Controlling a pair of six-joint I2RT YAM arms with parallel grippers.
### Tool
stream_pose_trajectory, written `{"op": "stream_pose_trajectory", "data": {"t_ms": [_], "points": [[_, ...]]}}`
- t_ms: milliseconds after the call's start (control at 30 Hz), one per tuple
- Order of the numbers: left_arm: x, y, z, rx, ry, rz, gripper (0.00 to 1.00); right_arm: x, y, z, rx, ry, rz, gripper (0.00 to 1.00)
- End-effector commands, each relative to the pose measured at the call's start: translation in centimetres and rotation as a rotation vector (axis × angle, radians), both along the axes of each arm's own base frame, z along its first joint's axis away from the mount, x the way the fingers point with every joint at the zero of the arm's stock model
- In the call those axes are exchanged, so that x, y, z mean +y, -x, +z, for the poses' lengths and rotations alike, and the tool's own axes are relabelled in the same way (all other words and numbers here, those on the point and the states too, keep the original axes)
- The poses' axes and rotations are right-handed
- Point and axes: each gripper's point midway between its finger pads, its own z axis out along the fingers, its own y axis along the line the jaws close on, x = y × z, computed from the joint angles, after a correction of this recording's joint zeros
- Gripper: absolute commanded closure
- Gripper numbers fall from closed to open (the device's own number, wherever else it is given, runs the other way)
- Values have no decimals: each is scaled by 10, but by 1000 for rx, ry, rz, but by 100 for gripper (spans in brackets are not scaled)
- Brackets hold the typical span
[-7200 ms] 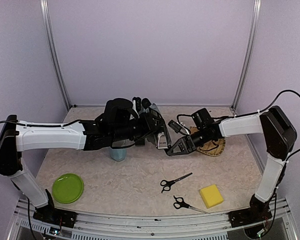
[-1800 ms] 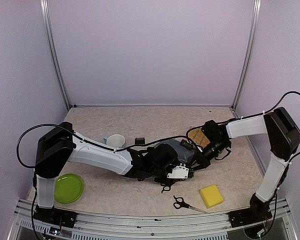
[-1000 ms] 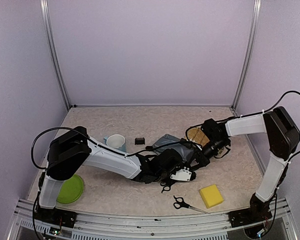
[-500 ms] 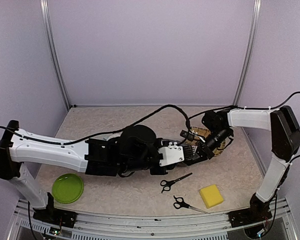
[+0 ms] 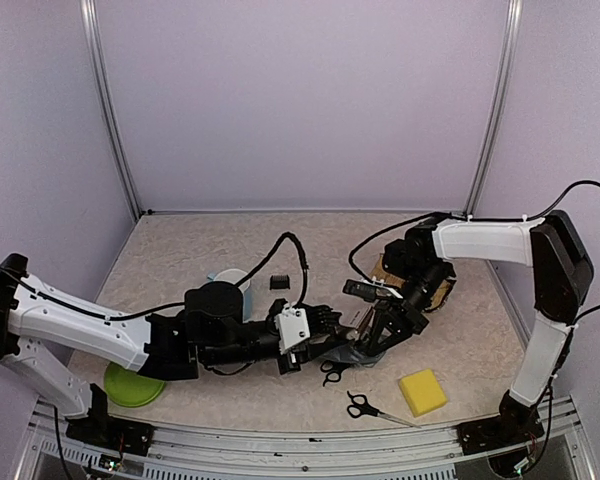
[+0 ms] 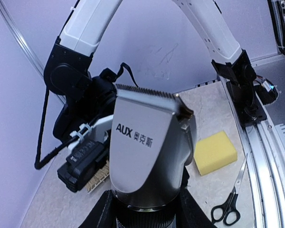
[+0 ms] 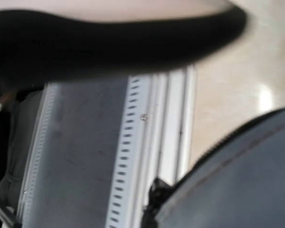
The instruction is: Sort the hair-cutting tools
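My left gripper [image 5: 318, 324] is shut on the black base of the black-and-silver clipper [image 5: 342, 346], which hangs well above the table's front middle. In the left wrist view the clipper [image 6: 147, 152] fills the centre, blade end away from me. My right gripper [image 5: 372, 335] reaches down beside the clipper's blade end; its jaws are hidden. The right wrist view is blurred, with a dark grey shape [image 7: 242, 180] at lower right. One pair of scissors [image 5: 330, 373] lies partly under the clipper. The other pair [image 5: 372, 407] lies near the front edge. The tiny black block [image 5: 278, 282] sits behind my left arm.
A yellow sponge [image 5: 422, 390] lies at front right, also in the left wrist view [image 6: 214, 152]. A light-blue cup [image 5: 230, 282] stands behind my left arm. A green plate [image 5: 130, 385] sits at front left. A wicker tray [image 5: 435, 295] lies behind my right arm.
My left arm has moved toward the table's front, bringing the clipper over the nearer scissors. My right gripper has followed it toward the front and a little to the right.
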Motion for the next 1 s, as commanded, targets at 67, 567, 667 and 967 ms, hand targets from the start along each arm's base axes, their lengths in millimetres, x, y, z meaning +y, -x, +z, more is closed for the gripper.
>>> {"op": "stream_pose_trajectory", "data": {"t_ms": [67,567,667,967], "points": [[-3,4,41,-25,217,-66,100,13,23,17,51,-51,46,100],[19,-16,1,40,380,-78,100,20,21,2,142,-18,30,100],[20,-25,-4,9,411,-69,100,19,22,-3,157,-5,29,100],[13,-50,-13,-50,494,-54,100,16,20,-16,158,43,40,100]]}}
